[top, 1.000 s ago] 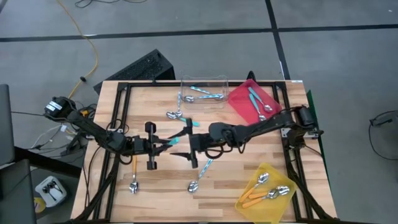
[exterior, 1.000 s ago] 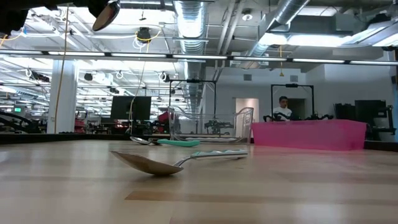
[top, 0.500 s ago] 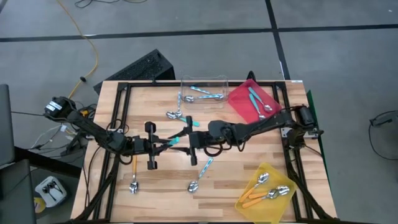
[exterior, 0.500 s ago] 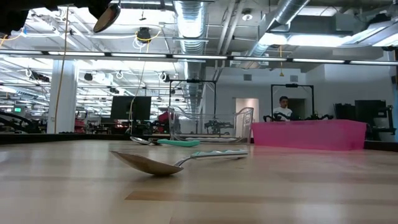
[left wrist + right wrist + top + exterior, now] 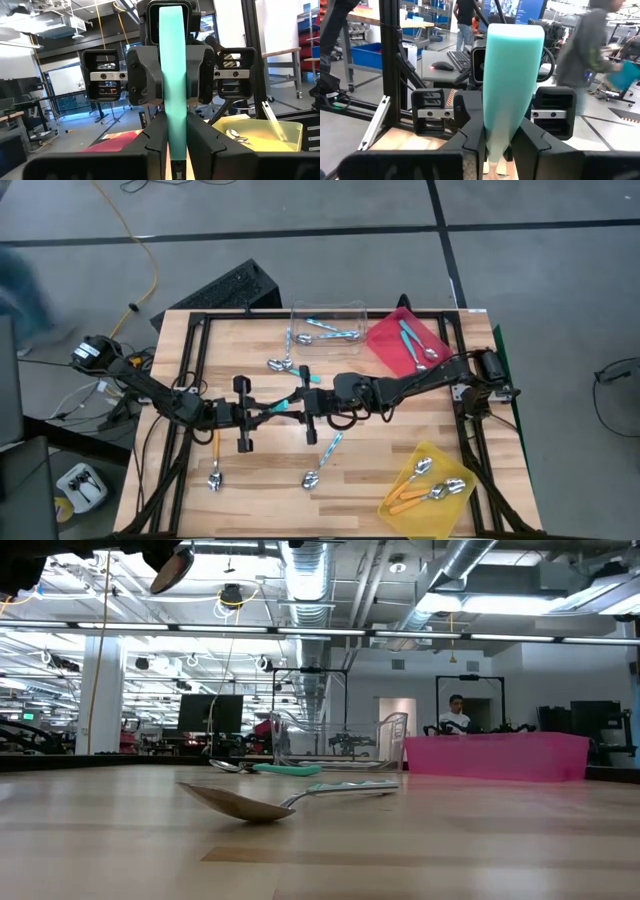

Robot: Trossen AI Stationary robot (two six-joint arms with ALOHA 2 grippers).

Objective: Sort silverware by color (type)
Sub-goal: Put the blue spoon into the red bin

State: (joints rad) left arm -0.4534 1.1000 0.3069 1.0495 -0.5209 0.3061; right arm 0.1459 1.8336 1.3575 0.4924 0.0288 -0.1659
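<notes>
Spoons first: approx 12 in the high view, w/ shiny bowls and thin handles in teal, light blue or orange, though a few overlap so the count isn't exact. Three trays: clear tray (image 5: 326,308) at the far edge w/ about 3 light-blue spoons (image 5: 328,330), red tray (image 5: 383,338) beside it w/ 2 teal spoons (image 5: 412,343), yellow tray (image 5: 402,498) at the near right corner w/ about 3 orange spoons (image 5: 425,492). Loose on the worktop (image 5: 400,435): one orange spoon (image 5: 215,460) near the left rail, one light-blue spoon (image 5: 322,462) near the front centre, and a couple more (image 5: 279,363) just left of the clear tray, one leaning along its side. Both arms meet mid-worktop, off the surface: left gripper (image 5: 268,412) and right gripper (image 5: 293,406) face each other, each w/ fingers closed onto the same teal spoon (image 5: 282,407). Wrist views agree: the flat teal handle stands between each gripper's own fingers, the other gripper right behind it. Low view shows the spoon's bowl high near the top left, well above the wood. Open room: bare wood right of centre btwn red and yellow trays, and along the near left edge. Black frame rails run along the worktop's sides and back. A person stands in the room beyond, well apart from the arms
</notes>
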